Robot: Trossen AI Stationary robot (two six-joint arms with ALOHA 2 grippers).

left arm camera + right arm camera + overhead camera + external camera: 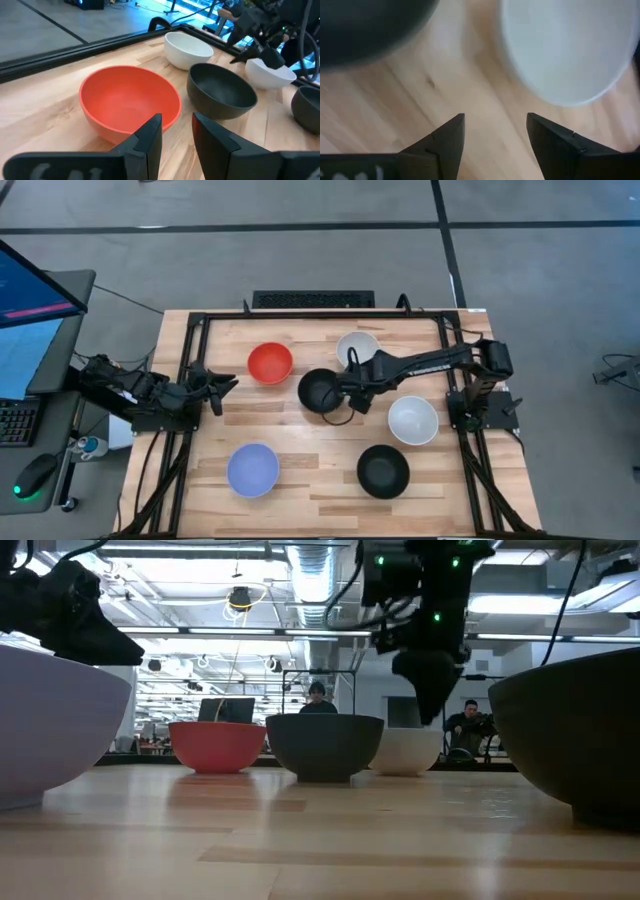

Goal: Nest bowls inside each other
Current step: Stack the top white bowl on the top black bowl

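Six bowls stand upright on their bases on the wooden table: a red bowl point(270, 363), a far white bowl point(357, 348), a middle black bowl point(322, 390), a right white bowl point(413, 420), a near black bowl point(383, 471) and a light blue bowl point(253, 470). My right gripper point(350, 385) is open and empty. It points down above the table between the middle black bowl point(365, 25) and a white bowl point(565, 45), clear of both. My left gripper point(228, 385) is at the left edge, narrowly open and empty, facing the red bowl point(127, 102).
A dark frame point(320, 315) runs around the table's far and side edges. A keyboard point(312, 299) lies beyond the far edge. Bare wood lies between the light blue and near black bowls. People sit in the room behind point(318, 698).
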